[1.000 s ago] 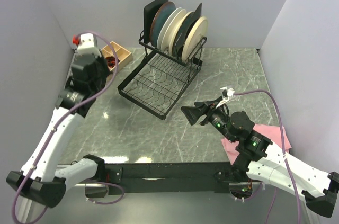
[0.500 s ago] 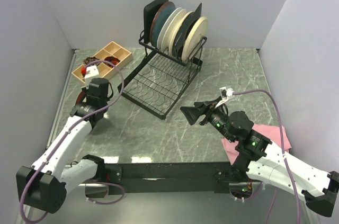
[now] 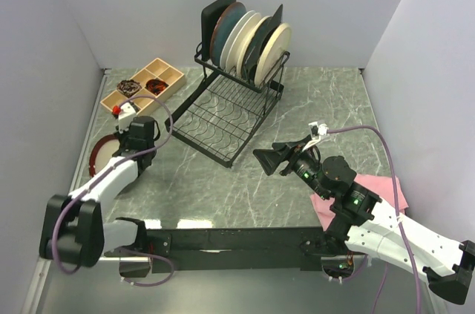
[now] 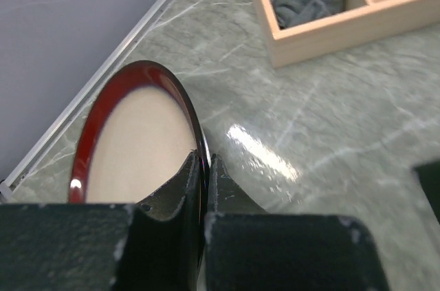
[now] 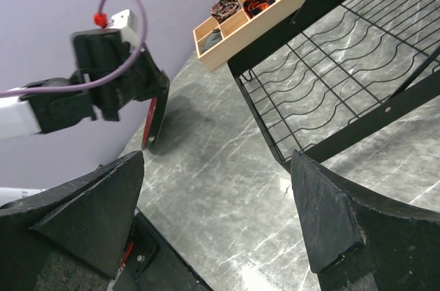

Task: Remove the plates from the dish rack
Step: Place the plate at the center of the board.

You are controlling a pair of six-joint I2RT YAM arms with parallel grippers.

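The left gripper is pinched shut on the rim of a brown-rimmed plate, at the left edge of the top view, close to the wall. The right gripper gapes wide and holds nothing, lower right of centre. The other plates stand in the rack at upper centre. A wooden tray lies left of the rack, above the held plate. The right wrist view shows that plate edge-on, steeply tilted; the top view shows its tan face.

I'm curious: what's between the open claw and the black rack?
Nothing: only bare table between the right gripper and the dish rack, in the top view.
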